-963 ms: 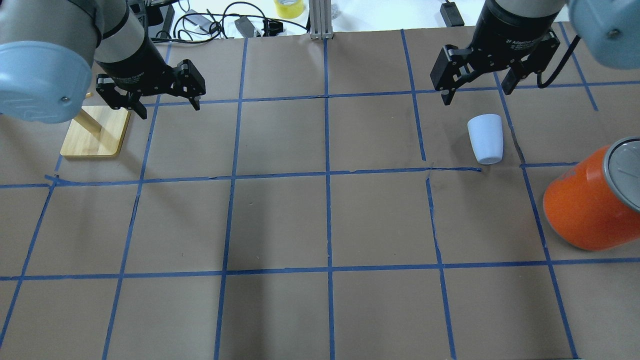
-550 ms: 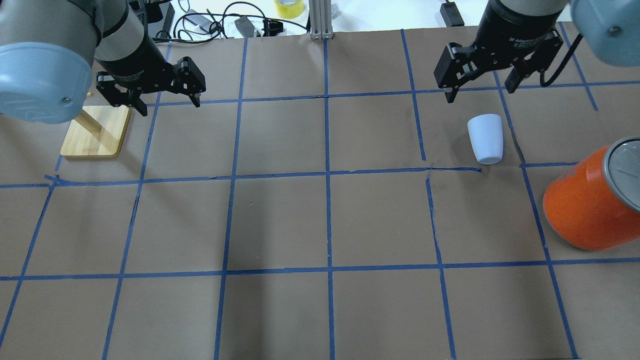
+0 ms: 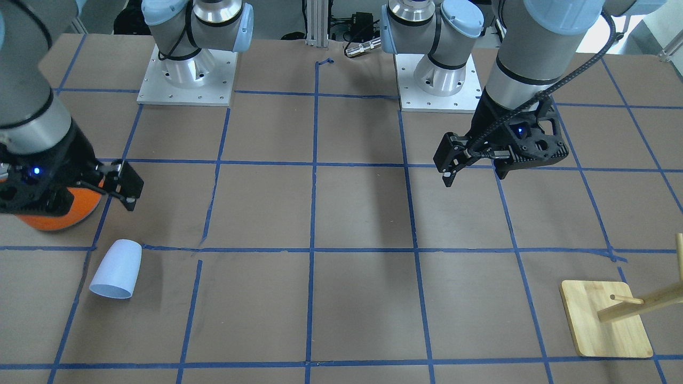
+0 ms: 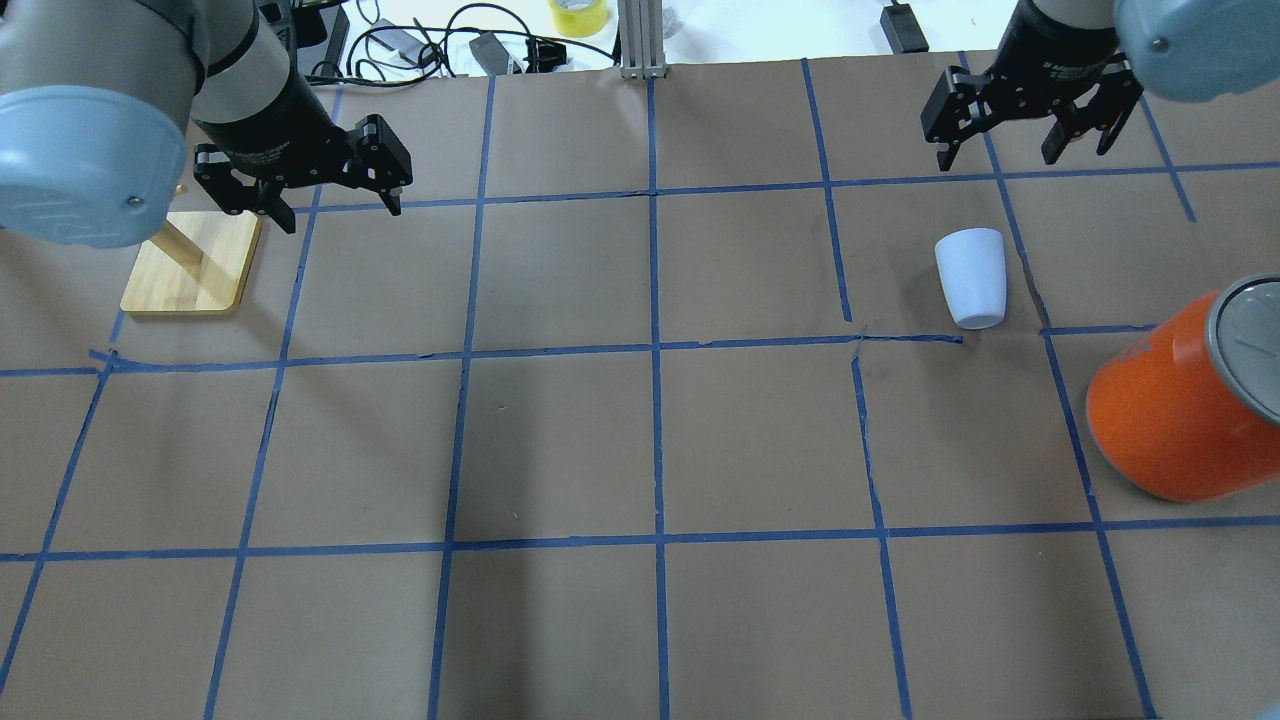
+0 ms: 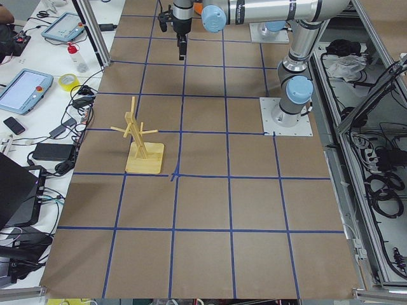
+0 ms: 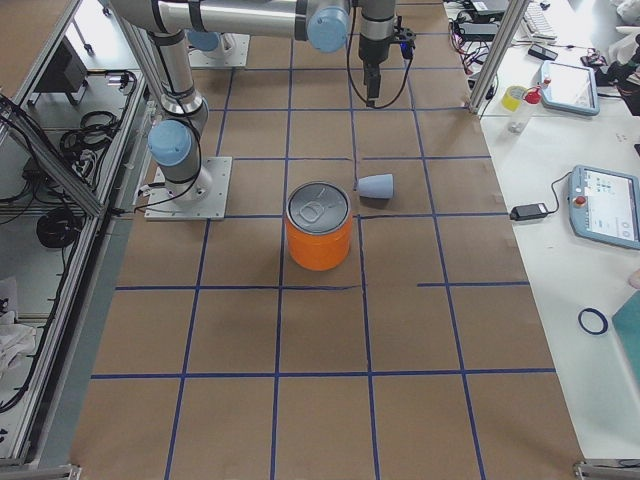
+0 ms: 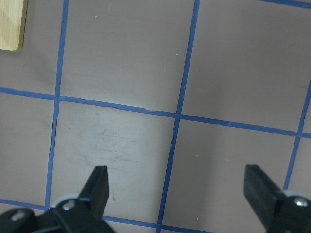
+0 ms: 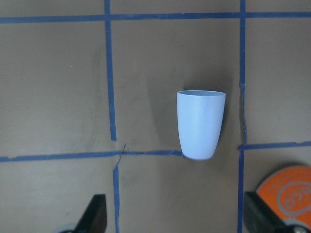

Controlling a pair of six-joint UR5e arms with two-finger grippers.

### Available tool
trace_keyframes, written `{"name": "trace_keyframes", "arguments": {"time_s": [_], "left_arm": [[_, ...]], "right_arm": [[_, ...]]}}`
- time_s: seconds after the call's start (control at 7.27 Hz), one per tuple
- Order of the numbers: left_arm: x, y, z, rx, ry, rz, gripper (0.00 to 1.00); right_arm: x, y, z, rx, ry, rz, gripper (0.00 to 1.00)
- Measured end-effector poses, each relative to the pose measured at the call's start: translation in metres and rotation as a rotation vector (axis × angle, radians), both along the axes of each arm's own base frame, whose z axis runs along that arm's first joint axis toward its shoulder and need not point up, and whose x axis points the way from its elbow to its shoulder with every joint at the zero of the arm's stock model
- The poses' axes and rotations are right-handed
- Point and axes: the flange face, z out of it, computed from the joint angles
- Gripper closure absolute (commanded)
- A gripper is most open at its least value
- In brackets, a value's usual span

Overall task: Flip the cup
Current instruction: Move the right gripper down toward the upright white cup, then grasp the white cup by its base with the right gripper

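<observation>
The cup [image 4: 970, 278] is a small pale blue-white tumbler lying on its side on the brown paper, rim pointing away from the robot. It also shows in the front view [image 3: 116, 268], the right side view [image 6: 377, 185] and the right wrist view [image 8: 200, 124]. My right gripper [image 4: 1000, 155] is open and empty, raised above the table near the cup. My left gripper [image 4: 340, 215] is open and empty over the far left of the table, next to the wooden stand.
A big orange can [image 4: 1180, 410] with a silver lid stands near the right edge, close to the cup. A wooden peg stand [image 4: 190, 265] stands at the far left. Cables and a yellow tape roll [image 4: 578, 15] lie beyond the table's far edge.
My right gripper has moved lower and closer to the cup, still open. The cup and the left gripper have stayed about where they were.
</observation>
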Motion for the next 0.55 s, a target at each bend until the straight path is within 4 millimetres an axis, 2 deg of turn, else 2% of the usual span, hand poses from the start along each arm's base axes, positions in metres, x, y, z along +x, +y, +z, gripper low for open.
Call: {"name": "trace_keyframes", "arguments": {"time_s": [0.14,0.28,0.41,0.55], "left_arm": [[0.0,0.0,0.0,0.001,0.0,0.0,0.0],[-0.001,0.0,-0.001,0.002,0.001,0.0,0.0],[-0.001,0.0,-0.001,0.002,0.001,0.0,0.0],[-0.001,0.0,-0.001,0.002,-0.001,0.0,0.0]], "right_arm": [[-0.017,-0.027,-0.041,-0.003,0.004,-0.02,0.0],[-0.035,-0.045,-0.081,0.009,0.012,-0.042,0.0],[-0.055,-0.051,-0.112,0.029,0.025,-0.068,0.0],[-0.069,-0.051,-0.132,0.043,0.03,-0.089,0.0]]}}
